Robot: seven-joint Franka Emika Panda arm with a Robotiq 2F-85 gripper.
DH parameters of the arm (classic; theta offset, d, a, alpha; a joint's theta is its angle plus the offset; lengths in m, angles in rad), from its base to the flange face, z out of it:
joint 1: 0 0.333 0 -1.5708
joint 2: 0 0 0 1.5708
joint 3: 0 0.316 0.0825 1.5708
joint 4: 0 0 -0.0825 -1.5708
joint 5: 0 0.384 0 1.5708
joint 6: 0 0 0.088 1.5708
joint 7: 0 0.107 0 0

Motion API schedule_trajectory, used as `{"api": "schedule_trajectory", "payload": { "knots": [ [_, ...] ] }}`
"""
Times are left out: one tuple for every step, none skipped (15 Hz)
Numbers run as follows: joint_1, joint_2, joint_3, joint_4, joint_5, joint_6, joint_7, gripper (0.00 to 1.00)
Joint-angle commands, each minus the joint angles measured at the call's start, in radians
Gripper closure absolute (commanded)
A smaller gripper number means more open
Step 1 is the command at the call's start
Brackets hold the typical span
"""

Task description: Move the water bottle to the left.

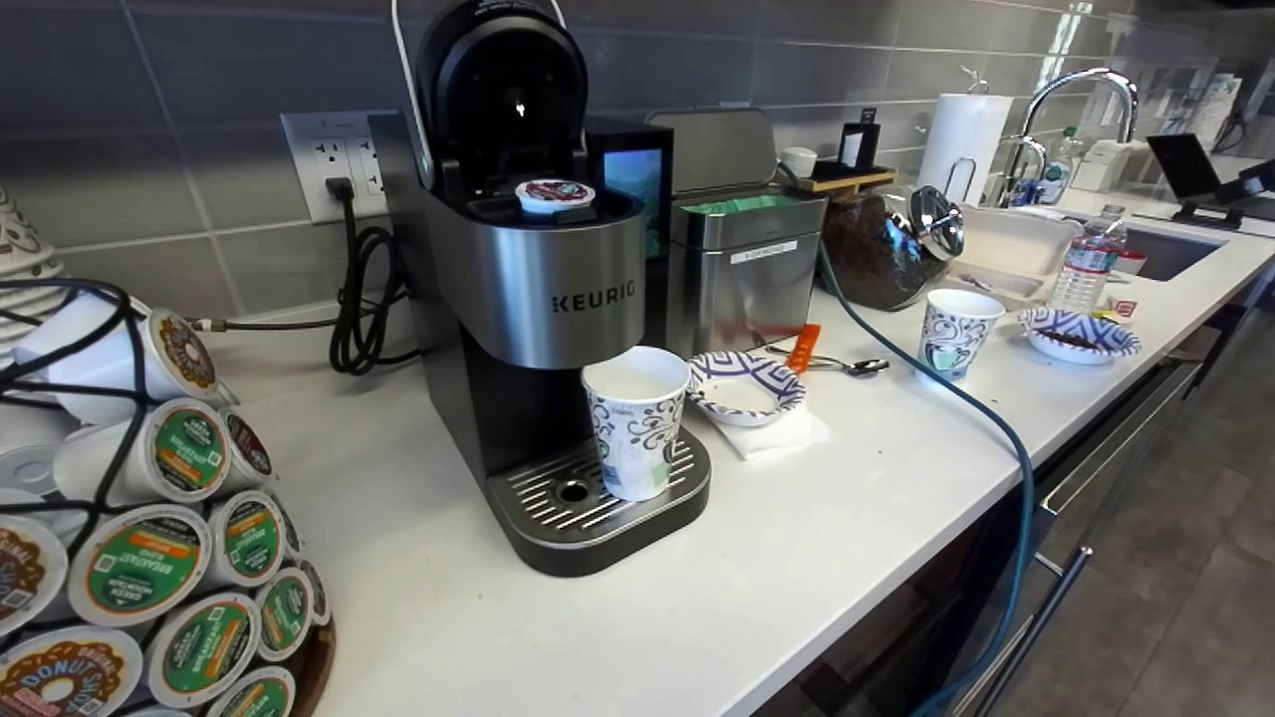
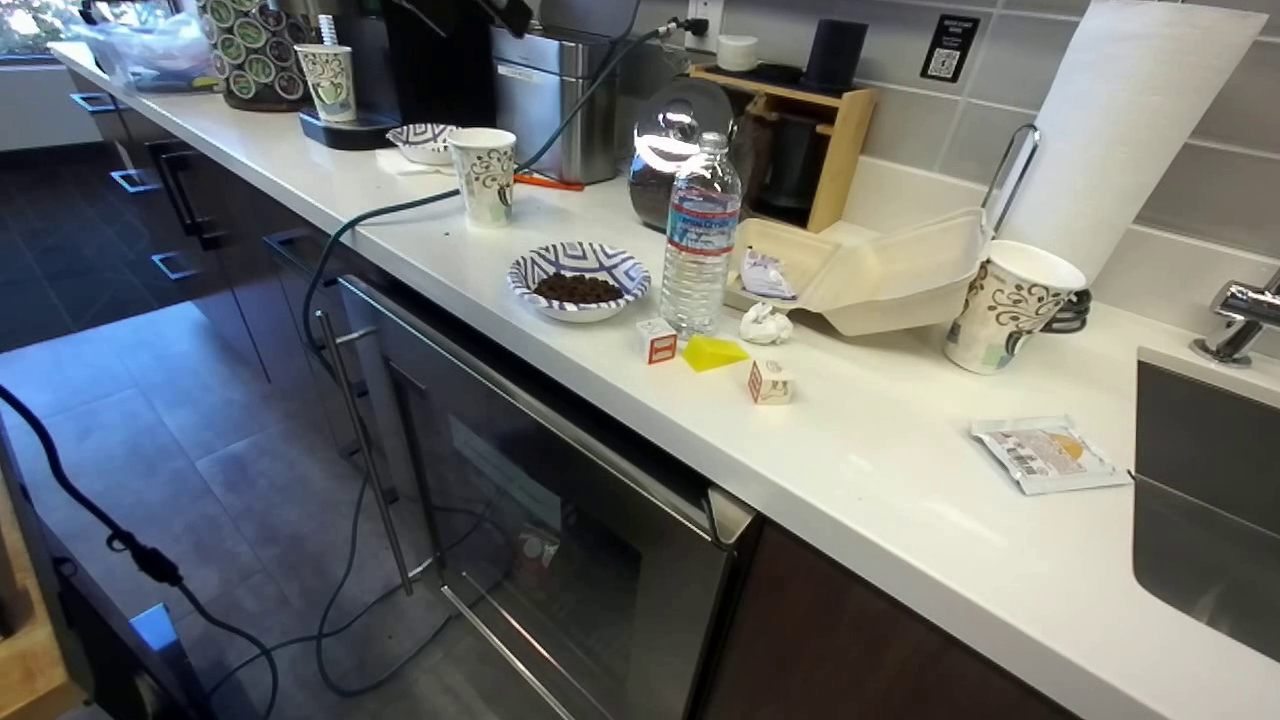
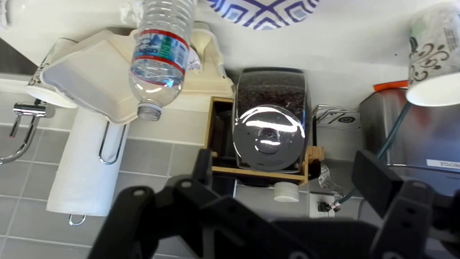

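The water bottle [image 2: 700,235] is clear plastic with a white cap and a red-and-blue label. It stands upright on the white counter back from the front edge, right of a patterned bowl in that exterior view. It also shows in an exterior view [image 1: 1088,261] toward the far end of the counter. In the wrist view the bottle [image 3: 161,54] appears upside down at upper left. My gripper [image 3: 288,172] is open in the wrist view with nothing between its fingers, and the bottle lies outside them. Dark shapes at the top edge of an exterior view may be part of the gripper; I cannot tell.
Around the bottle are the bowl [image 2: 630,268] of dark grounds, small boxes [image 2: 657,340], an open takeout container [image 2: 900,285] and a glass jar [image 3: 269,93]. A paper cup [image 2: 487,180], a cable [image 1: 996,423], a coffee maker [image 1: 558,279] and a sink [image 2: 1200,450] are farther off.
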Motion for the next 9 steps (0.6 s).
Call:
{"api": "schedule_trajectory", "payload": {
  "knots": [
    [0.230,-0.075,-0.267,0.038,-0.007,0.097,-0.146,0.00],
    [0.290,-0.098,-0.343,0.054,-0.096,0.120,-0.098,0.00],
    [0.341,-0.110,-0.400,0.086,-0.125,0.122,-0.092,0.00],
    [0.386,-0.121,-0.454,0.113,-0.163,0.123,-0.084,0.00],
    [0.427,-0.127,-0.499,0.142,-0.183,0.122,-0.063,0.00],
    [0.337,-0.088,-0.422,0.089,-0.209,0.108,-0.023,0.00],
    [0.363,-0.097,-0.451,0.104,-0.229,0.108,-0.016,0.00],
    [0.361,-0.100,-0.450,0.104,-0.241,0.108,-0.008,0.00],
    [0.355,-0.099,-0.444,0.102,-0.247,0.108,-0.002,0.00]
  ]
}}
